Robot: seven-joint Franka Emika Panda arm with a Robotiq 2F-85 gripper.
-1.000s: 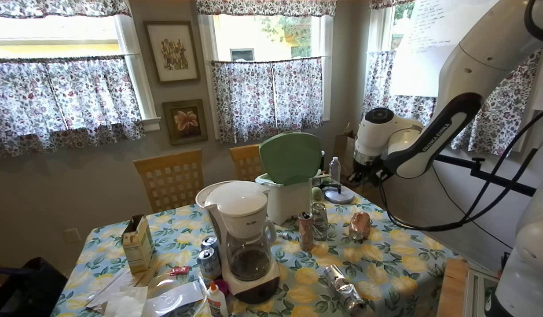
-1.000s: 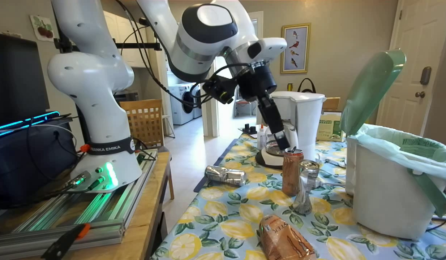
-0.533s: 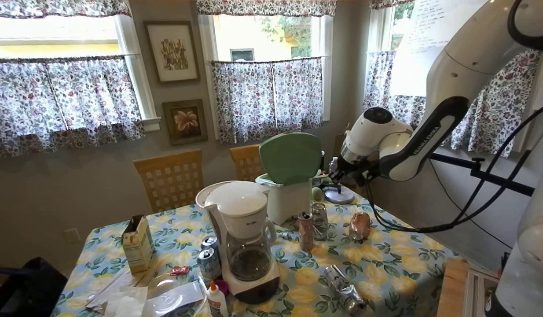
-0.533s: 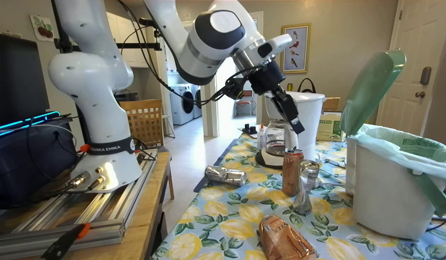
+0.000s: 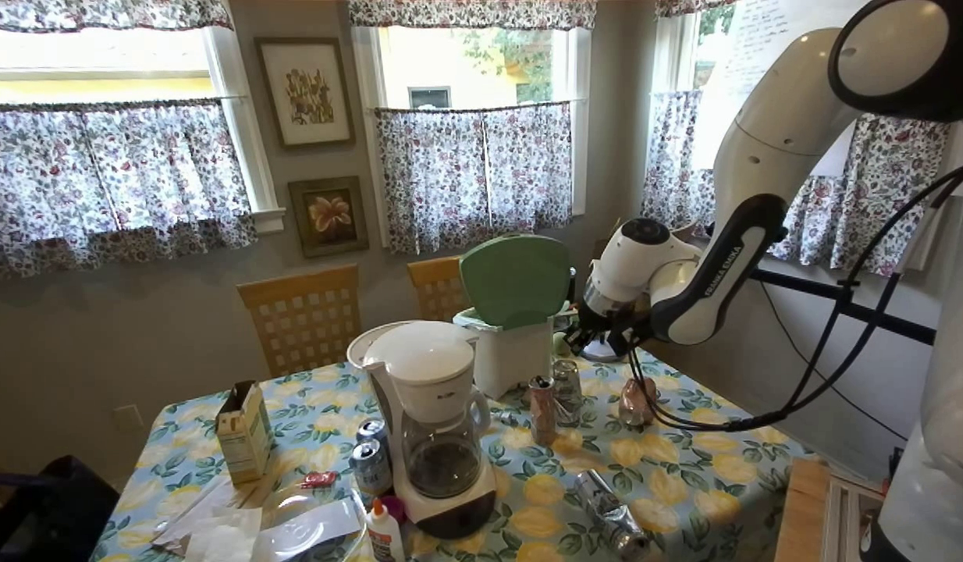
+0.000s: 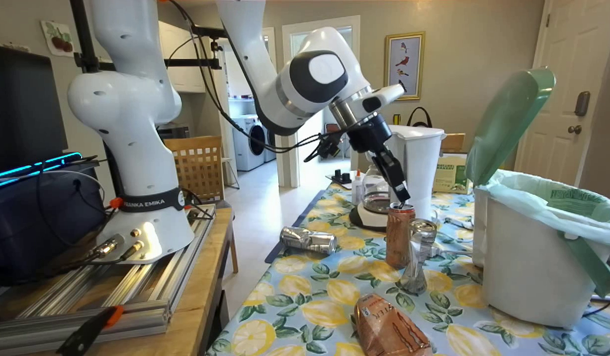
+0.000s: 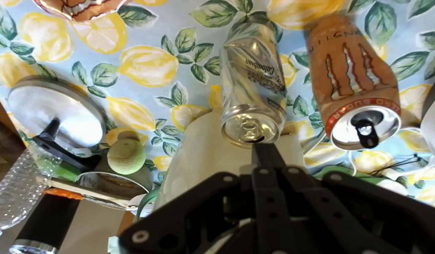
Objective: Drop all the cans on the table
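Since the gripper (image 7: pixel 268 155) has its fingers pressed together with nothing visible between them, the step in hand looks to be tipping a can over by a nudge rather than picking one up; that is my reading of "drop". Its tips overlap the rim of the silver can (image 7: pixel 252 81) in the wrist view, the one standing just beside the bin (image 6: pixel 532 277); whether they touch, the views do not settle. To do it well, bring the fingertips down on the bin side of that can, meet its wall high up, and sweep slowly away from the bin, so that it falls onto the table (image 5: pixel 684 468) while the gripper's body keeps clear of the raised lid (image 6: pixel 512 123). Pressing straight down would probably crush it further; a quick shove could send it rolling.

This silver can is upright but badly creased and pinched at the waist, so it will likely topple unevenly. Next to it, a little farther from the bin, the orange can (image 7: pixel 355 77) stands upright, dented, with its black tab raised; it should take a similar nudge. Farther out, on the robot's side of the bin, a crushed orange can (image 6: pixel 389 326) lies on its side. Well apart from the bin, a buckled silver can (image 6: pixel 308 240) lies flat and two blue-and-silver cans (image 5: pixel 370 467) stand upright, one partly covering the other.
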